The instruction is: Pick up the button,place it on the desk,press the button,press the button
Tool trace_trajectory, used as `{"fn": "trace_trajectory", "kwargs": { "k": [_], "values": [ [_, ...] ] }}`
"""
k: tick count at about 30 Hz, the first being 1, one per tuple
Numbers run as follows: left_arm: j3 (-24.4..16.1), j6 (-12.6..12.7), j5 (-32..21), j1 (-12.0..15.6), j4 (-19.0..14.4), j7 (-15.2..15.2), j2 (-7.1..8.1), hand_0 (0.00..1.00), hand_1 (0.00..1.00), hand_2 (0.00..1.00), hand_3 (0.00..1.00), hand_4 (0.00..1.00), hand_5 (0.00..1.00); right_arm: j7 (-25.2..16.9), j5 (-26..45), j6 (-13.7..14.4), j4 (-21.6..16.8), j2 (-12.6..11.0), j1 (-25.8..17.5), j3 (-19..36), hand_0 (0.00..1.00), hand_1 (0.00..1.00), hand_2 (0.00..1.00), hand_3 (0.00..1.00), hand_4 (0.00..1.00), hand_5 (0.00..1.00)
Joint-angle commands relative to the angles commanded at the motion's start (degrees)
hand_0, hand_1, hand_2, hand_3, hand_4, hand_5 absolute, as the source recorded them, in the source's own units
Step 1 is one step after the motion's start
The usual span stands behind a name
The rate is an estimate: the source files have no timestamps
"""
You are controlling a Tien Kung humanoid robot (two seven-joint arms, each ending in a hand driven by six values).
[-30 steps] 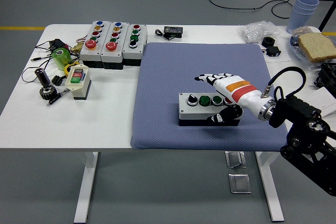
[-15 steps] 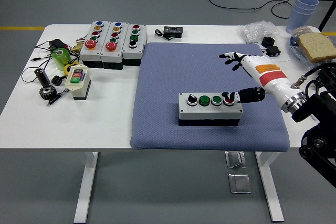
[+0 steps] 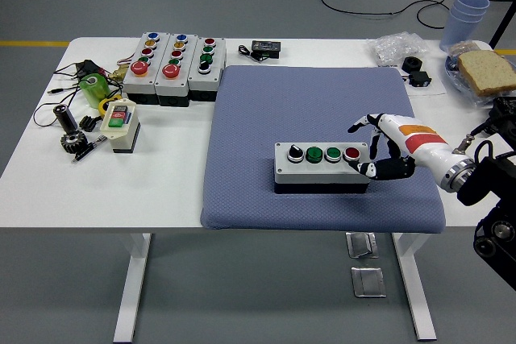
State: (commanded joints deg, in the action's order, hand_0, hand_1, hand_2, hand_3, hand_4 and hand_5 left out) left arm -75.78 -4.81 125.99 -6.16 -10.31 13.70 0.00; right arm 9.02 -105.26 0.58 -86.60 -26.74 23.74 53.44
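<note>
Grey button box (image 3: 322,164) already down on blue mat (image 3: 266,110), centre-right of frame. Right hand (image 3: 385,151) at box's right end, holding nothing, fingers loosely curled, thumb tip near red button (image 3: 352,153). Pick and place look done; pressing stage, count unclear.

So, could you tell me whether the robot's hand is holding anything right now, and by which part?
Nothing is held. The right hand is mostly closed beside the right end of the grey button box on the blue mat.
</note>
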Motion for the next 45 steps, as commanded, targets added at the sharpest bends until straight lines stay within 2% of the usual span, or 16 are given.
{"fn": "trace_trajectory", "kwargs": {
  "k": [17, 34, 45],
  "values": [
    [0.5, 0.0, -0.2, 0.3, 0.0, 0.0, 0.01, 0.651, 0.646, 0.643, 0.546, 0.307, 0.845, 0.5, 0.3, -2.0, 0.7, -0.2, -1.1, -0.4, 0.123, 0.002, 0.232, 0.647, 0.823, 0.414],
    [0.6, 0.0, -0.7, -0.2, 0.0, -0.1, 0.06, 0.651, 0.646, 0.643, 0.546, 0.309, 0.847, 1.7, -1.3, -3.9, 0.8, -0.5, -0.2, -2.2, 0.125, 0.002, 0.232, 0.644, 0.823, 0.417],
    [0.6, 0.0, -0.8, -0.5, 0.0, -0.1, 0.13, 0.651, 0.646, 0.643, 0.546, 0.312, 0.851, 1.0, -1.7, 0.1, -1.3, 0.2, 0.7, -0.9, 0.126, 0.002, 0.232, 0.643, 0.823, 0.419]
  ]
}}
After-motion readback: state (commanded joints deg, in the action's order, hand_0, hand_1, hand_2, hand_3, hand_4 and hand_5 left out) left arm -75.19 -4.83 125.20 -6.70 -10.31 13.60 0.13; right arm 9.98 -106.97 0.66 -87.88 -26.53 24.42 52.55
